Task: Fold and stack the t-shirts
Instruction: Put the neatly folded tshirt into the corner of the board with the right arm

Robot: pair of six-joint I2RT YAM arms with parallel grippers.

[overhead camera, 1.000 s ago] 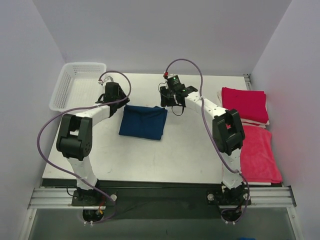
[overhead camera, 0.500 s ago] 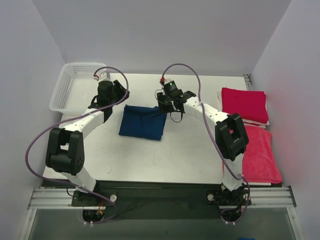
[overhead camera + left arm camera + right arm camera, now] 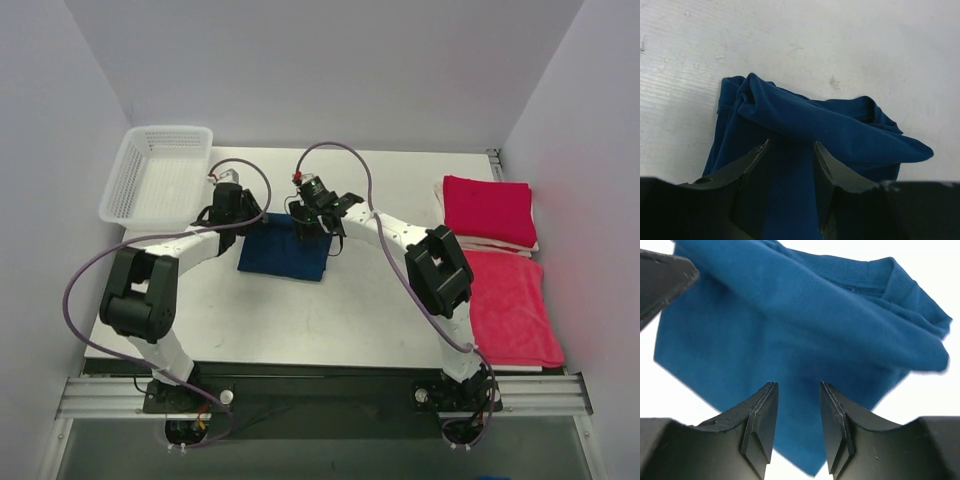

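The navy t-shirt (image 3: 285, 252) lies folded on the table, its print hidden. It fills the left wrist view (image 3: 840, 125) and the right wrist view (image 3: 790, 330). My left gripper (image 3: 243, 213) is open over its far left corner, fingers (image 3: 752, 170) above the cloth. My right gripper (image 3: 310, 228) is open over its far edge, fingertips (image 3: 762, 410) just above the fabric. A folded crimson t-shirt (image 3: 490, 208) lies at the far right, and another crimson one (image 3: 515, 305) lies spread in front of it.
A white mesh basket (image 3: 158, 172) stands at the far left corner. The white table (image 3: 330, 310) ends at the metal rail in front. Grey walls close in on both sides. Arm cables loop above the navy shirt.
Both grippers have moved inward over the far edge of the navy shirt; the right one travelled left and down from beyond the shirt's corner, the left one came forward and right.
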